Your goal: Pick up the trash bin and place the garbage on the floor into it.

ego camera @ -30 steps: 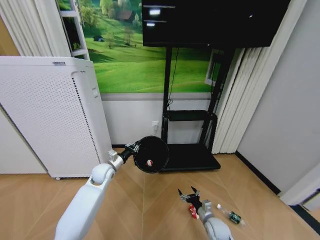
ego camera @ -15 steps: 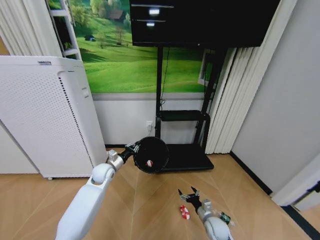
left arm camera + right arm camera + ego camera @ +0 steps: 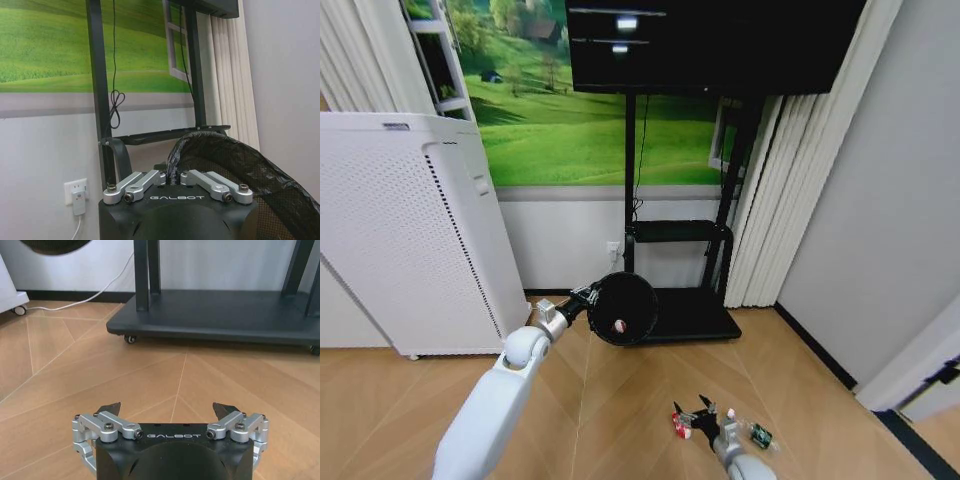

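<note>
My left gripper [image 3: 588,297] is held out in front of me, shut on the rim of the trash bin [image 3: 624,308], a small black mesh basket tipped with its mouth toward me. A red-and-white piece of garbage [image 3: 618,325] lies inside it. The left wrist view has the left gripper [image 3: 172,175] closed against the bin's mesh rim [image 3: 240,170]. Low over the wooden floor, my right gripper [image 3: 700,412] is open and holds nothing. A red-and-white wrapper [image 3: 678,423] lies just left of it, and a small clear bottle with a green label [image 3: 758,435] just right. The open right gripper [image 3: 167,408] hangs over bare floor.
A tall white perforated appliance [image 3: 410,230] stands at the left on wheels [image 3: 20,310]. A black TV stand [image 3: 675,240] with a low wheeled base [image 3: 225,315] is straight ahead, under a dark screen. Curtains and a grey wall close the right side.
The whole picture has shifted left, so the camera has turned. My right gripper now sits lower in the head view, between the wrapper and the bottle. The left arm still holds the bin.
</note>
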{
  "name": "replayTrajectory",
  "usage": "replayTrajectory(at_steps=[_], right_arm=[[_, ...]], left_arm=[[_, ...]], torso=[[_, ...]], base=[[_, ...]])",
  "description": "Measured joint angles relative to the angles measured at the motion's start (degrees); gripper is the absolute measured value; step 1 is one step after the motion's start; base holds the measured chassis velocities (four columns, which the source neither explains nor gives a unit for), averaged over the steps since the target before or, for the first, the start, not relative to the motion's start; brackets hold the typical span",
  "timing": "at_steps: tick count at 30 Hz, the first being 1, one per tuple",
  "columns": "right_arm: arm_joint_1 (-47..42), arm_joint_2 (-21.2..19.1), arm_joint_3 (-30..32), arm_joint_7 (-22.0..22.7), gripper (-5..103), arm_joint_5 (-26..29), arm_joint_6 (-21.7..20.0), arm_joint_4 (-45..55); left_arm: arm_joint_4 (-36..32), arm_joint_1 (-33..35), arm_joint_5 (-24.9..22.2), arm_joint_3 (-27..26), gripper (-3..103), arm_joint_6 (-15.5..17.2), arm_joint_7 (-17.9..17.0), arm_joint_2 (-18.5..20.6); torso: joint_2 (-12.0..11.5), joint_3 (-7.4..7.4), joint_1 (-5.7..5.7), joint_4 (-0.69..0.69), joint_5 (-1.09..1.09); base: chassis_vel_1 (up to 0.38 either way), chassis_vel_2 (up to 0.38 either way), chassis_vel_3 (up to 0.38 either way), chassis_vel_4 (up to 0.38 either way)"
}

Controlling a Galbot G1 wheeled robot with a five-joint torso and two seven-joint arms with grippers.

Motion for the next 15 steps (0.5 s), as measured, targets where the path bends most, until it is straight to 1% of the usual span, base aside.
replayTrajectory(at_steps=[11, 14, 15], right_arm=[[1.51, 1.41, -0.62, 0.51, 100, -0.4, 0.0, -3.33], [2.13, 1.97, -0.8, 0.68, 100, -0.8, -0.01, -4.88], [3.1, 2.6, -0.83, 0.7, 100, -1.74, 0.45, -7.43]], left_arm=[[-0.19, 0.1, 0.09, 0.1, 7, 0.06, 0.0, -0.28], [-0.29, 0.2, 0.11, 0.1, 7, 0.06, -0.01, -0.3], [-0.35, 0.41, 0.14, 0.09, 7, 0.07, -0.01, -0.28]], torso=[[0.0, 0.0, 0.0, 0.0, 0.01], [0.0, 0.0, 0.0, 0.0, 0.01], [0.0, 0.0, 0.0, -0.01, 0.01]], base=[[0.0, 0.0, 0.0, 0.0], [0.0, 0.0, 0.0, 0.0], [0.0, 0.0, 0.0, 0.0]])
